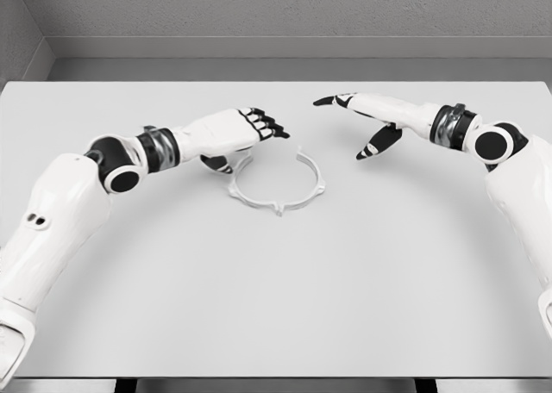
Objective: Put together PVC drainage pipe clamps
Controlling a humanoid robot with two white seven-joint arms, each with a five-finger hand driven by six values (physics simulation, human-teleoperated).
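Clamp ring (278, 189), one thin white open hoop with small tabs along its rim, lies flat near the middle of the white table (276, 307). Left hand (233, 130) hovers at its left edge, fingers loosely curled and holding nothing. Right hand (366, 117) hangs just right of it, fingers spread and empty.

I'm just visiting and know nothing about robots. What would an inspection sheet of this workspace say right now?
Surface: plain white flat table.
Job's things: one white open plastic ring clamp lying flat mid-table.
Clutter: nothing seen.
Grippers: left hand at the clamp's left end, fingers curled, grasp unclear; right hand open, apart from the clamp, holding nothing.
Cables: nothing seen.
Surroundings: grey walls behind the table.
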